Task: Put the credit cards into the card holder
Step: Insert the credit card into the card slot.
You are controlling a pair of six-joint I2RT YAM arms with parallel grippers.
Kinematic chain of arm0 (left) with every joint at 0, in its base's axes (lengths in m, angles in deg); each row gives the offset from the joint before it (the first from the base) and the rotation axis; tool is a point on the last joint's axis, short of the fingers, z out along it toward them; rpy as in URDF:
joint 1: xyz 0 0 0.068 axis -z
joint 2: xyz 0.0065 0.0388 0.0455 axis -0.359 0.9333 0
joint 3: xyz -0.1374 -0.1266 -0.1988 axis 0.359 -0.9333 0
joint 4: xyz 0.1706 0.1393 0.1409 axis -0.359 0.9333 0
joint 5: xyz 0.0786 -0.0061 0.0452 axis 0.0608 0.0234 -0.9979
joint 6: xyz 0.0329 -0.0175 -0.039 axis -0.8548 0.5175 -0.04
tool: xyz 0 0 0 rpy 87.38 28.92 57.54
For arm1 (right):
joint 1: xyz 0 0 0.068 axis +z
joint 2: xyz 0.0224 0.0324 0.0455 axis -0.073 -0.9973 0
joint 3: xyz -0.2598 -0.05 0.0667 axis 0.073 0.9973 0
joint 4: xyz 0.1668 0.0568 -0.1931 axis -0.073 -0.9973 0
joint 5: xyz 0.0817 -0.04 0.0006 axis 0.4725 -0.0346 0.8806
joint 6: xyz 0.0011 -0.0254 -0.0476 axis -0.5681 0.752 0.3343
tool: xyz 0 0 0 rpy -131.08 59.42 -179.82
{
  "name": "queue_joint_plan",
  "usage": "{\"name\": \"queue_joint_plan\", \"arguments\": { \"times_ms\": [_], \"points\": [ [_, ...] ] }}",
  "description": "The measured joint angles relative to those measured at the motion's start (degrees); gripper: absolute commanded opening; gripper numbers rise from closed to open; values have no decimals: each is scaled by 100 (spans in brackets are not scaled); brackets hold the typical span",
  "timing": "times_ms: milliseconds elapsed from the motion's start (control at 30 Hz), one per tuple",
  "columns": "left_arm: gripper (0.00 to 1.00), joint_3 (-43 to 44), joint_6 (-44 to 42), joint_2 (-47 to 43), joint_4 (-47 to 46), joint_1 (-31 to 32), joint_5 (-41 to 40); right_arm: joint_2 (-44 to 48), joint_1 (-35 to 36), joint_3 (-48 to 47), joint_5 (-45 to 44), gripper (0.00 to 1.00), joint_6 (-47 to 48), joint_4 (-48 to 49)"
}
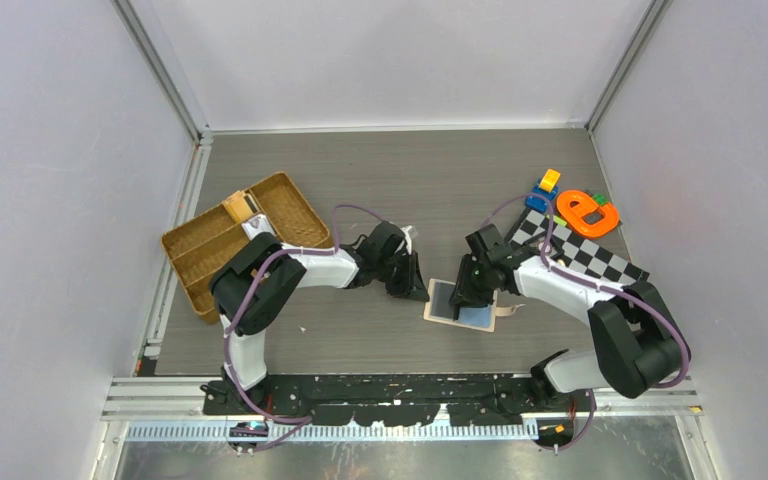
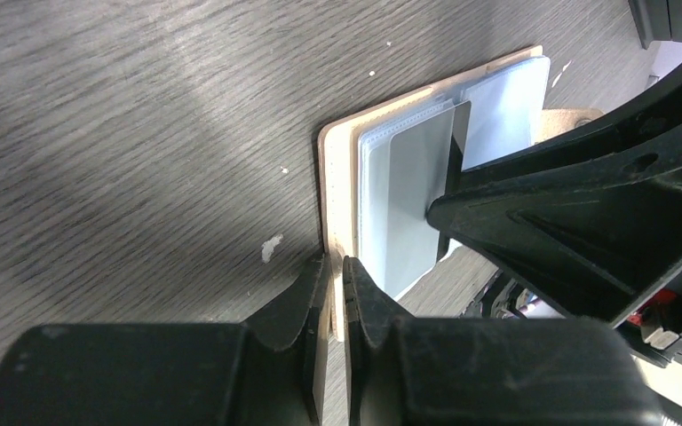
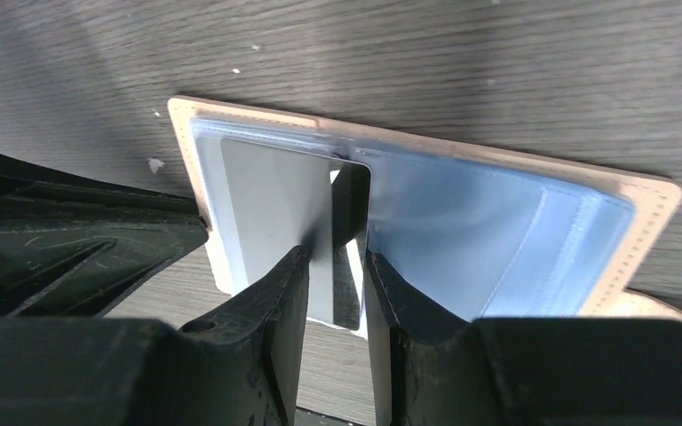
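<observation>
Wallet (image 3: 655,197) lies open and flat on the table (image 1: 380,170), pockets up, near the front middle between the two arms. The left gripper (image 2: 336,275) is down at the wallet's left edge. Its jaws are almost together, with the beige rim pinched in the thin slit between them.

A grey card (image 3: 271,213) rests face up over the left pocket, with a dark band along its right side at the wallet's centre fold. Its near end lies within the wallet's near edge. The right gripper (image 3: 336,257) stands over that near end with its jaws partly apart, one finger over the grey face and the other just right of the dark band. The card shows face-on in the gap and is not pinched between them. Whether the fingertips touch it I cannot tell. The right pocket looks light blue under clear plastic, and whether a card sits inside is unclear.

A wicker tray (image 1: 192,262) sits at the far left. A checkerboard (image 1: 585,258), an orange toy (image 1: 587,212) and a blue-yellow toy (image 1: 543,188) lie at the far right.
</observation>
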Motion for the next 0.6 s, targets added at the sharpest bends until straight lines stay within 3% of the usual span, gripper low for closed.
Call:
{"name": "queue_joint_plan", "arguments": {
  "times_ms": [600],
  "points": [
    [15, -214, 85, -216, -13, 0, -280, -487, 544, -461, -223, 34, -133, -35]
  ]
}}
